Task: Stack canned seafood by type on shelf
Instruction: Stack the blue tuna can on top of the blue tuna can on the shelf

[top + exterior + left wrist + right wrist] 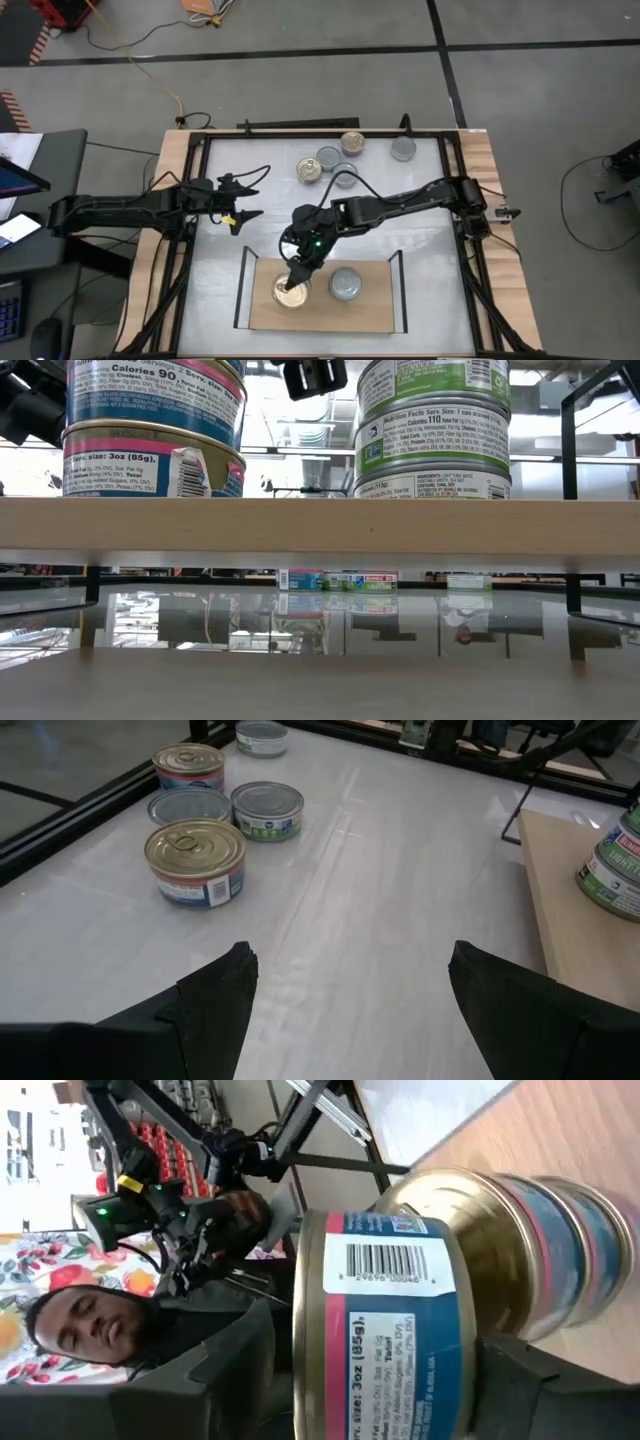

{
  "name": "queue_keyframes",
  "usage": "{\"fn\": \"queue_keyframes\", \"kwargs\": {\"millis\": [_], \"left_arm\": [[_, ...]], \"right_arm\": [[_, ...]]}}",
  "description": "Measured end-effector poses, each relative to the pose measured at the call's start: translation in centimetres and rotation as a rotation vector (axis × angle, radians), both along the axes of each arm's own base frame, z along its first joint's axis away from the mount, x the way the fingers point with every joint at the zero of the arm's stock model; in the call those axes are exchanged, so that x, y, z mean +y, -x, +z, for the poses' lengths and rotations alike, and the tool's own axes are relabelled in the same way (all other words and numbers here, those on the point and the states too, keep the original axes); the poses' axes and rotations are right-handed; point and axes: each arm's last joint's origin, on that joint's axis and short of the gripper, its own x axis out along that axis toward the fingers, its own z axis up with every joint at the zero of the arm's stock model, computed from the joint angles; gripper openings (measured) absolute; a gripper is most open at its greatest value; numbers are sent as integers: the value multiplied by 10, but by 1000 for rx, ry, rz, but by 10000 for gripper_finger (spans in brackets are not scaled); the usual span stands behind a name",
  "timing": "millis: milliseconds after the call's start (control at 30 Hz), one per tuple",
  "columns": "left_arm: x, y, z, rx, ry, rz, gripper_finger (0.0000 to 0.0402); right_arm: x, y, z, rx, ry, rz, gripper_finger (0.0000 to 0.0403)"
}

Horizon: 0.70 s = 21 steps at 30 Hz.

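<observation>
Canned seafood is sorting itself: gold-lidded tins (291, 292) stack at one end of the shelf (370, 310), silver tins (345, 285) beside them, kinds kept apart. The right gripper (296, 277) hangs over the gold stack, jaws spreading around the top tin, seemingly letting go. More tins (326, 160) wait on the tabletop (420, 210); the left gripper (245, 200) idles, jaws spread.

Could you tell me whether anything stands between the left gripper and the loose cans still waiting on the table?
Nothing visible does. The left gripper is open, and only bare tabletop lies between it and the nearest gold-lidded can; the shelf sits off to one side.
</observation>
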Motion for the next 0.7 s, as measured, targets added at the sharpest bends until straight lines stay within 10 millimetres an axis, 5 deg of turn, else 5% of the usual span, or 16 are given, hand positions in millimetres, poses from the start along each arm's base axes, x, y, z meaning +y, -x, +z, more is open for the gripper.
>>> {"fn": "queue_keyframes", "kwargs": {"millis": [700], "left_arm": [[-1, 0, 0, 1, 7, -23, 318]], "right_arm": [[-10, -3, -1, 13, 42, -122, 286]]}}
